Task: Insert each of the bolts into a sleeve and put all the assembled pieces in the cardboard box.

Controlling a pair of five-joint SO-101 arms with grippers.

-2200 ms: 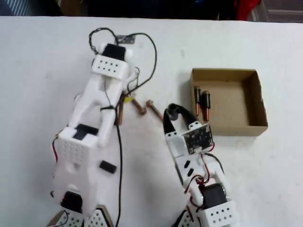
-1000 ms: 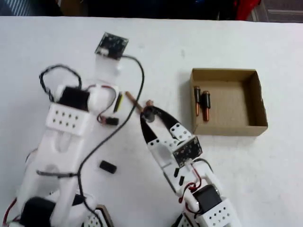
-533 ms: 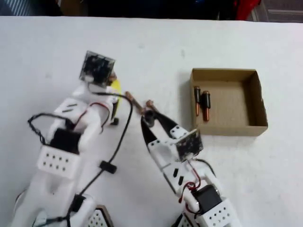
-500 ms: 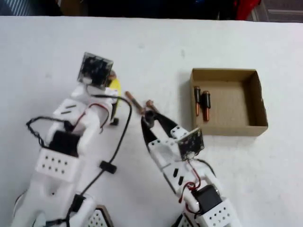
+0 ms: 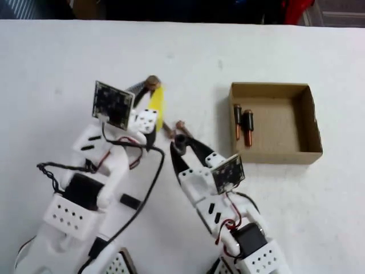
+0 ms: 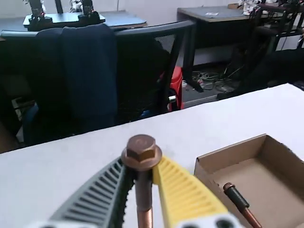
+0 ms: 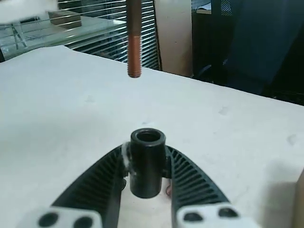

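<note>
On the white table (image 5: 51, 63), the right gripper (image 7: 147, 166) clamps an upright black sleeve (image 7: 147, 142); the left gripper (image 6: 141, 167) pinches a copper bolt (image 6: 141, 151) (head up, raised off the table); beyond, the cardboard box (image 5: 276, 157) holds two assembled pieces (image 5: 247, 127), with a cloth-draped chair (image 6: 85, 66) behind

Worktop (image 5: 51, 63) brightly and evenly lit from overhead, close to washed out in the high view; shadows on it are soft and faint. Room beyond its far edge is dim. Blinds (image 7: 95, 23) form a brighter patch in the right wrist view.
</note>
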